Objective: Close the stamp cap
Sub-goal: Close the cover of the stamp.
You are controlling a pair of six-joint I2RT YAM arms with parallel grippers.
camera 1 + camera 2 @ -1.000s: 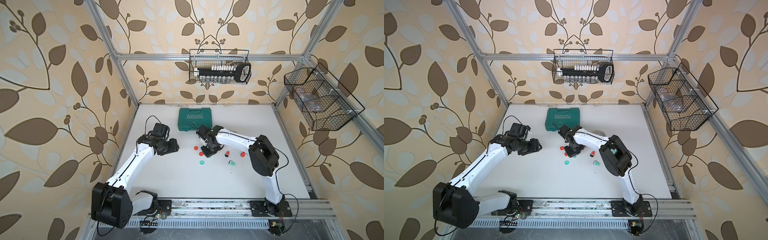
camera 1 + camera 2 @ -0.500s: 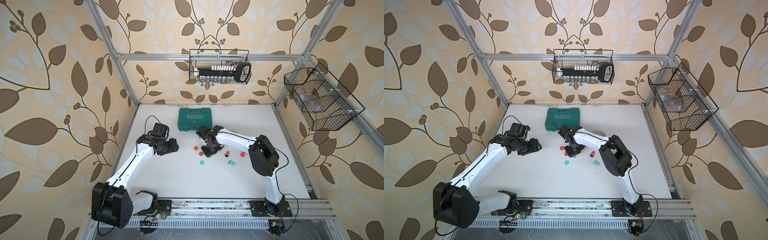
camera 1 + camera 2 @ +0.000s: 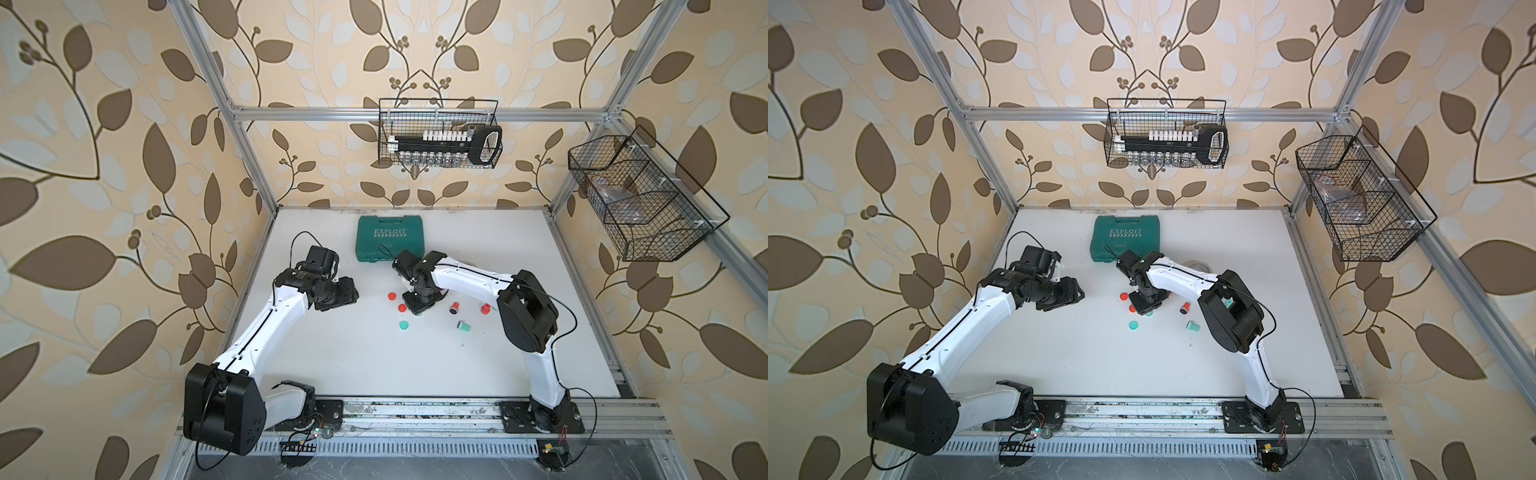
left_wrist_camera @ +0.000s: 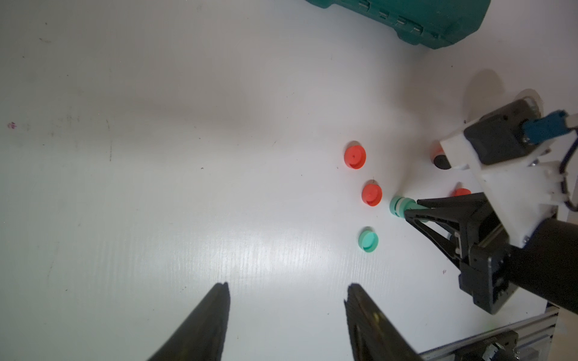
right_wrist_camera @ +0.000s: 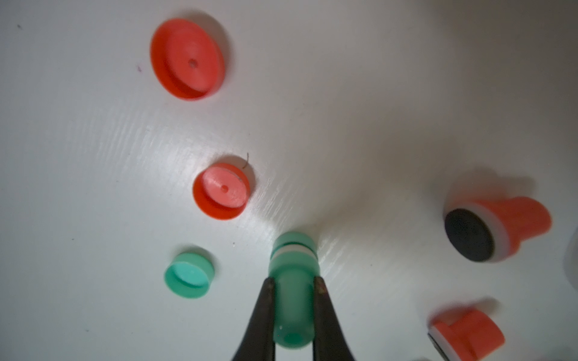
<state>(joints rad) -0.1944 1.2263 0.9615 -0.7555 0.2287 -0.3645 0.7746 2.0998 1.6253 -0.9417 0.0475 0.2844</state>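
white surface [image 3: 374, 365] fills a booth papered with brown leaves, and a green case [image 3: 390, 243] lies at the back. at the left, the left hand [image 4: 287, 285] hangs over bare surface, its fingers well apart and holding nothing. next come the outer red cap [image 3: 391, 296] and the inner red cap [image 3: 402, 308], with a loose green cap [image 3: 404, 325] nearer the front rail. just right of them the right hand [image 5: 294, 279] is clamped on the green stamp [image 5: 294, 259], pinching its narrow stem. the wide end points down at the surface, with a green ring beyond its white band. further right lie a red stamp [image 3: 454, 307] on its side with its black pad showing, a second green stamp [image 3: 463, 327], and another red stamp [image 3: 485, 308].
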